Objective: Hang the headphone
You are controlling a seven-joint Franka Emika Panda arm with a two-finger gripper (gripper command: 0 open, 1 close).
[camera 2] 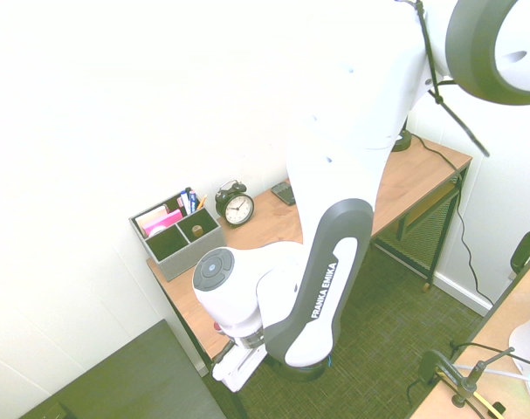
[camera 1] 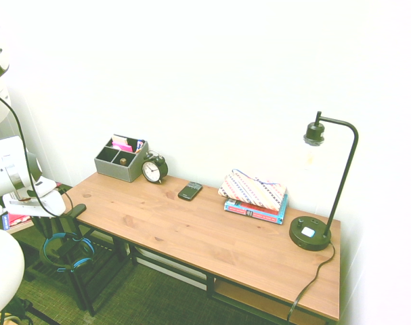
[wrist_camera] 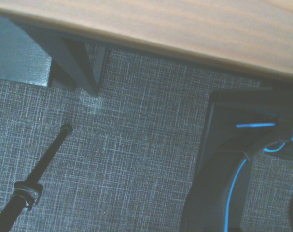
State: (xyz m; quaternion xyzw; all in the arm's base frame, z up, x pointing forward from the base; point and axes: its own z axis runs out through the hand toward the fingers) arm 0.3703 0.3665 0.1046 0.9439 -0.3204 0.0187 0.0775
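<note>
Wooden surface ends just beside the end effector, which is clamped shut on the headphone, dangling below it, probably for hooking.

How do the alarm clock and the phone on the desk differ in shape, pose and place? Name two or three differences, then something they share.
The alarm clock is round with a white dial; the phone is a flat rectangle. The alarm clock stands upright; the phone lies flat. The alarm clock sits beside the grey organizer; the phone lies nearer the books. Both are dark and rest on the wooden desk.
</note>
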